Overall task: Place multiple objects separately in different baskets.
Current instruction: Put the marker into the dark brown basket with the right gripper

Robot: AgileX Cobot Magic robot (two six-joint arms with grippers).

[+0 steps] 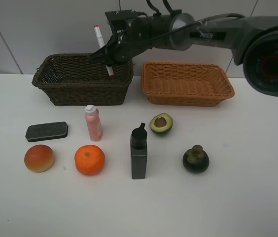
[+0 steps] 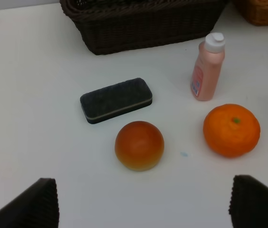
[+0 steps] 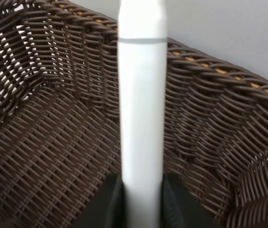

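The right gripper (image 1: 108,56) reaches across the middle and hangs above the dark brown wicker basket (image 1: 55,94), its jaws clenched on the white-pink marker (image 1: 100,40). In the right wrist view the dark fingers (image 3: 106,204) press the marker's white barrel from both sides, with the woven inside of that basket behind it. The marker stands tilted, its pink-tipped upper end leaning away from the arm and its lower end hanging over the basket's right-hand part, clear of the weave as far as can be told. The light orange-tan basket (image 1: 188,97) sits just beside the dark one, on its right. The other objects lie on the white table (image 1: 257,197) in front of the baskets. The dark eraser block (image 1: 47,131) lies flat at the left, with the peach-coloured round fruit (image 1: 39,158) nearer the front edge. The pink bottle (image 1: 93,123) stands upright, and the orange (image 1: 89,159) sits in front of it. The black bottle (image 1: 139,153) stands upright near the middle. The halved avocado (image 1: 161,123) lies cut face up, and the dark mangosteen (image 1: 195,159) sits apart to the right. The left gripper (image 2: 143,202) is released, its two fingertips (image 2: 32,204) spread wide with nothing between them, above the table near the fruit and the orange.
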